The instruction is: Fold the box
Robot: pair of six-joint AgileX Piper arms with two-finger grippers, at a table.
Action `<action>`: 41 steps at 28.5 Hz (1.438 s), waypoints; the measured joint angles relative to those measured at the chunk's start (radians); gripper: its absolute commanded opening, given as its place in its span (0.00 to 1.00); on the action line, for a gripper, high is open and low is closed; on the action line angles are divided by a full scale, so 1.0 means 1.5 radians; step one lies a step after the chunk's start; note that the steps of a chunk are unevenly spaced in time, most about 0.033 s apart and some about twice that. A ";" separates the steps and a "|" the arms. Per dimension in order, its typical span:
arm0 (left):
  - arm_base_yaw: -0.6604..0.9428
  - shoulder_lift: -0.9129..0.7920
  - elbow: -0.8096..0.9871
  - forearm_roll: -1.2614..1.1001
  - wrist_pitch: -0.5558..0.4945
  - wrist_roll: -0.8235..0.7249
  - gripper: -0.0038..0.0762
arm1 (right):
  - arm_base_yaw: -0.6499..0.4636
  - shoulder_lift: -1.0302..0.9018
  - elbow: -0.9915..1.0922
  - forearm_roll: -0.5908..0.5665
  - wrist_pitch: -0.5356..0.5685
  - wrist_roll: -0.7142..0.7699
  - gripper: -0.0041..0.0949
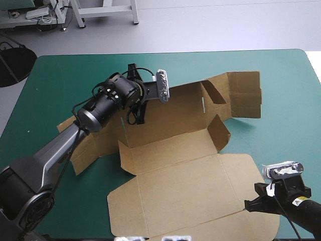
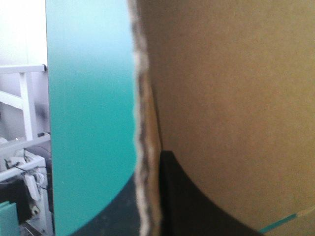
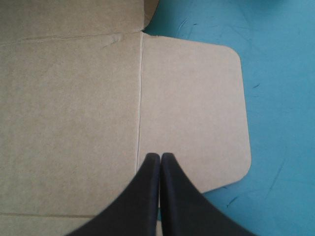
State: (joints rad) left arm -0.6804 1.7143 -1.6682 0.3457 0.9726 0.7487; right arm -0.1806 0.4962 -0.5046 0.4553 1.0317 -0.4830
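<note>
- Left wrist view has the left gripper (image 2: pixel 150 169) clamped on the box's raised back wall. The raw board edge runs straight up between the black fingers (image 2: pixel 197 206).
- The right gripper (image 3: pixel 160 156) is clenched to a point with nothing in it. Its tips are over the crease beside the lid's rounded side flap (image 3: pixel 197 113); whether they touch the board or hover just above can't be told.
- Outward now: the brown box (image 1: pixel 170 145) sits mid-table on the teal-green cover (image 1: pixel 60 75). The back wall is up, the right-hand wall flap (image 1: pixel 219 131) is half raised, and the lid (image 1: pixel 190 196) lies flat toward the robot.
- Danger one: that wall looks pinched near its edge only, so a hard swing inward could slip the board out or bend it off its crease.
- Danger two: if the lid isn't pinned, the pull might drag the whole sheet across the cover.
- Danger three: nothing holds the half-raised flap, so it may flop back down.
</note>
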 measured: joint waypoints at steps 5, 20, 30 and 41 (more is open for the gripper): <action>-0.065 -0.001 0.000 0.032 -0.006 0.000 0.04 | 0.000 0.000 0.000 -0.001 -0.003 0.001 0.03; -0.216 -0.004 0.052 0.257 -0.028 -0.268 0.04 | 0.000 0.000 0.000 -0.003 -0.033 0.026 0.03; -0.307 -0.017 0.215 0.568 -0.036 -0.613 0.04 | 0.000 0.000 -0.061 -0.003 -0.005 0.078 0.03; -0.327 -0.025 0.273 0.647 -0.034 -0.736 0.04 | 0.000 0.108 -0.358 -0.003 0.046 0.111 0.03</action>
State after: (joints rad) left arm -1.1716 1.6769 -1.2586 1.3161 0.9213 -0.3552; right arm -0.1806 0.6577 -1.0417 0.4510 1.1002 -0.3166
